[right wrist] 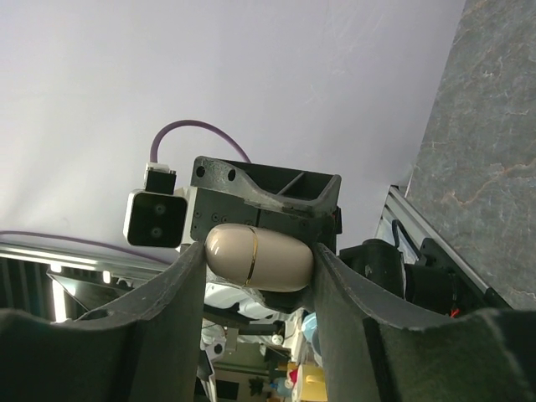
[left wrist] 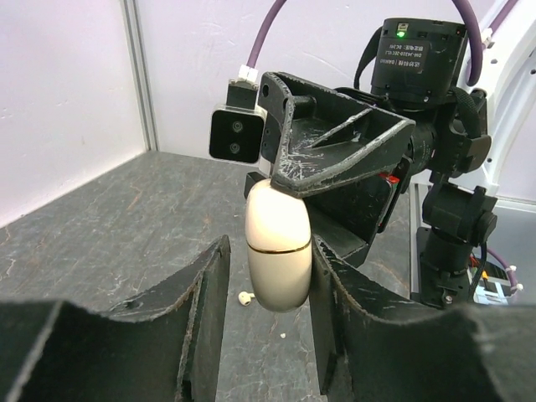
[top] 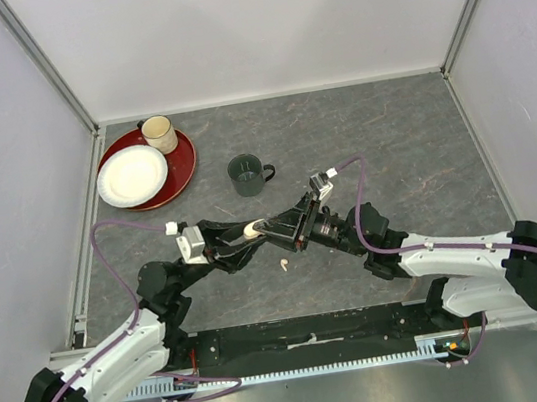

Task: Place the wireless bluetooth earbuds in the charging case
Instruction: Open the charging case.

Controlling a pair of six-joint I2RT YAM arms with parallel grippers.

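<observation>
A cream egg-shaped charging case [top: 251, 230] with a gold seam is closed and held in the air between both arms. My right gripper [right wrist: 260, 260] is shut on the case [right wrist: 258, 256], one finger at each end. My left gripper [left wrist: 268, 255] is open around the case [left wrist: 279, 247]: one finger touches it and a gap shows on the other side. One white earbud [top: 283, 262] lies on the table below, and also shows in the left wrist view [left wrist: 244, 297]. The other earbuds are out of view.
A green mug [top: 247, 175] stands behind the grippers. A red plate [top: 182, 163] at the back left carries a white plate [top: 131, 175] and a cream mug [top: 158, 133]. A tiny white speck [left wrist: 283, 336] lies near the earbud.
</observation>
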